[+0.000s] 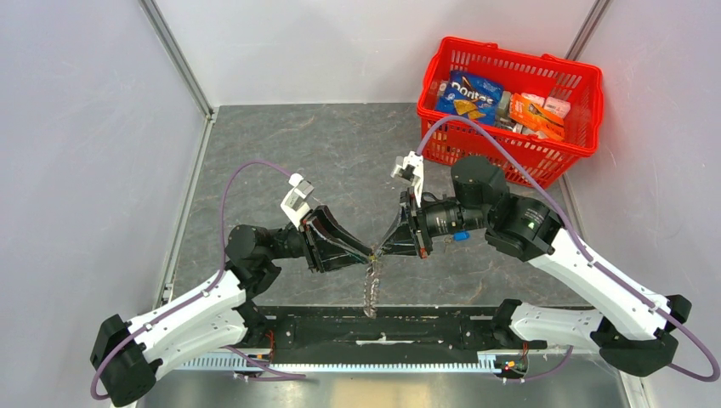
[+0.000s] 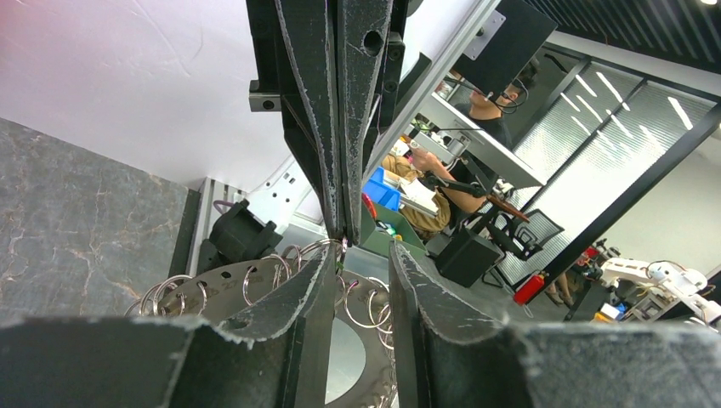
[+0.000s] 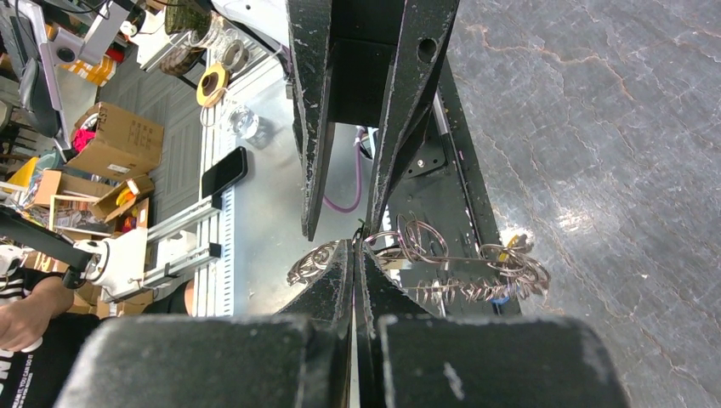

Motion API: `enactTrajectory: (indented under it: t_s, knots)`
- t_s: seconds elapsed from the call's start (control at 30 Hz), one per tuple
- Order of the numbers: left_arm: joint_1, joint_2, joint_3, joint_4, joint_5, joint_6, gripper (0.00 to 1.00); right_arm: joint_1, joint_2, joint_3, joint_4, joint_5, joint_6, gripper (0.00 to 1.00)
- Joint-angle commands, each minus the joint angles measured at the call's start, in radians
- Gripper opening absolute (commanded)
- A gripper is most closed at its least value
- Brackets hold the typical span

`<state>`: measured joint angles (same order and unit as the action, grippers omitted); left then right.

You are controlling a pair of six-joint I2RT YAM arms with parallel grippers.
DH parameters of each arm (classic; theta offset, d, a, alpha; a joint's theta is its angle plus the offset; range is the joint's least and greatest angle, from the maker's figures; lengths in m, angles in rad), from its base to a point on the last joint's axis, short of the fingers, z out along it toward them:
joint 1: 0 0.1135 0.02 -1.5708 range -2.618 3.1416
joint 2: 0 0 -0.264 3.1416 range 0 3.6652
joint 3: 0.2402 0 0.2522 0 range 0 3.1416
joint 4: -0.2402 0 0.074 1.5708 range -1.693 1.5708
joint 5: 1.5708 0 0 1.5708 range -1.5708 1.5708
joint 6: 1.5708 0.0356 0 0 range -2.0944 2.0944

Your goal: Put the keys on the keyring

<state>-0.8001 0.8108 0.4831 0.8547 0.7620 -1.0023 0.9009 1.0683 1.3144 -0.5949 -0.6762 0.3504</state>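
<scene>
The keyring point(image 1: 371, 289) is a flat silvery plate with several split rings through its rim holes and a small yellow tag point(image 3: 513, 242). It hangs limp above the table's near edge. My right gripper point(image 1: 379, 252) is shut on one of its rings at the top; the pinch shows in the right wrist view point(image 3: 355, 245). My left gripper point(image 1: 371, 253) meets it tip to tip, jaws apart, straddling the rings point(image 2: 364, 248) without gripping them. A small blue-headed key point(image 1: 460, 235) lies on the table under the right wrist. A blue speck point(image 3: 502, 297) shows among the rings.
A red basket point(image 1: 587, 93) of snack packs stands at the back right, just behind the right arm. A black rail point(image 1: 383, 327) runs along the table's near edge under the hanging keyring. Grey walls close in the table's left, back and right sides.
</scene>
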Motion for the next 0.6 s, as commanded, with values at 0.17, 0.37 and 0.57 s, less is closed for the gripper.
enactTrajectory:
  t_s: [0.17, 0.37, 0.57]
  knots:
    - [-0.016, -0.007, -0.009, 0.038, 0.020, -0.011, 0.34, 0.000, 0.001, 0.068, 0.082, 0.006, 0.019, 0.00]
    - [-0.017, -0.007, -0.011, 0.038, 0.019, -0.010, 0.27, 0.000, 0.006, 0.068, 0.087, 0.004, 0.020, 0.00]
    - [-0.017, -0.006, -0.002, 0.017, 0.013, -0.002, 0.02, 0.000, 0.004, 0.064, 0.090, 0.001, 0.021, 0.00]
